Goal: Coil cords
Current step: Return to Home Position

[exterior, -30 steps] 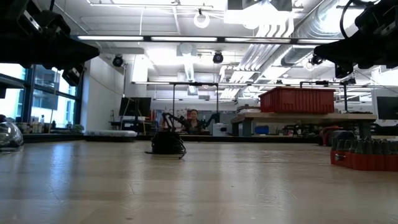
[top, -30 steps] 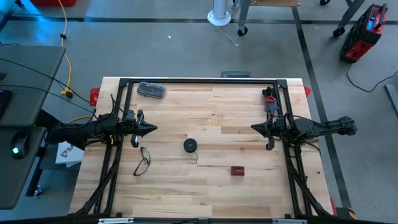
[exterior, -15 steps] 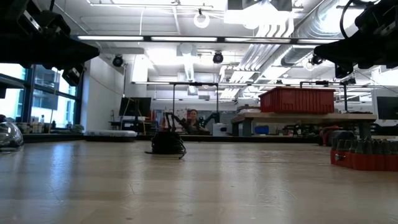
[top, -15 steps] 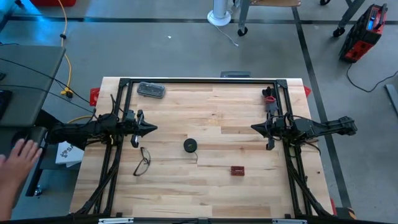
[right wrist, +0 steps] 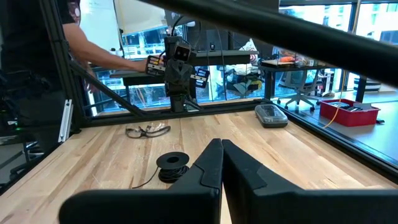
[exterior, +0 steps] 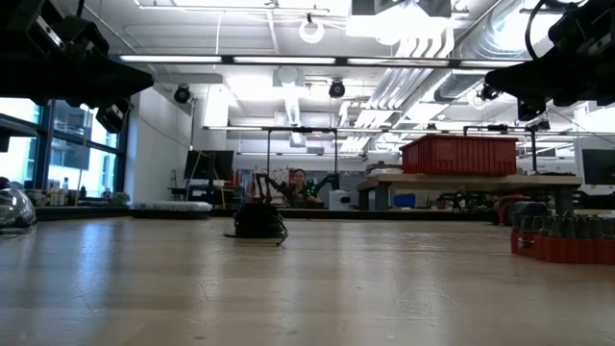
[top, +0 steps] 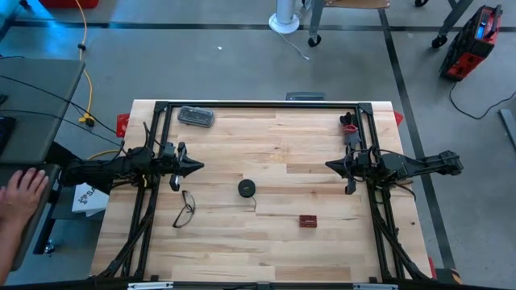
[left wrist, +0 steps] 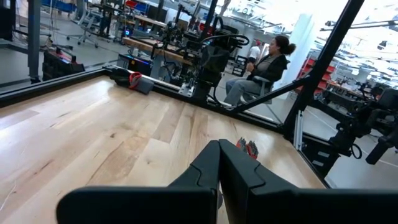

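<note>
The cords are a small round black reel (top: 247,188) of thin dark wire, lying flat at the table's middle with a short loose wire end (top: 255,204) trailing toward the near edge. The reel also shows in the low view (exterior: 258,220) and the right wrist view (right wrist: 173,166). My left gripper (top: 201,167) hovers shut above the table's left side, pointing level toward the reel. My right gripper (top: 327,166) hovers shut above the right side, pointing level toward the left. Neither touches anything.
Black-framed eyeglasses (top: 185,209) lie near the left arm. A grey case (top: 196,117) rests at the far left, a small red block (top: 307,221) right of the reel toward the near edge. A person's hand (top: 18,193) is at the desk left of the table.
Both arms and the reel have kept still. A person's hand has come into the high view at the desk left of the table.
</note>
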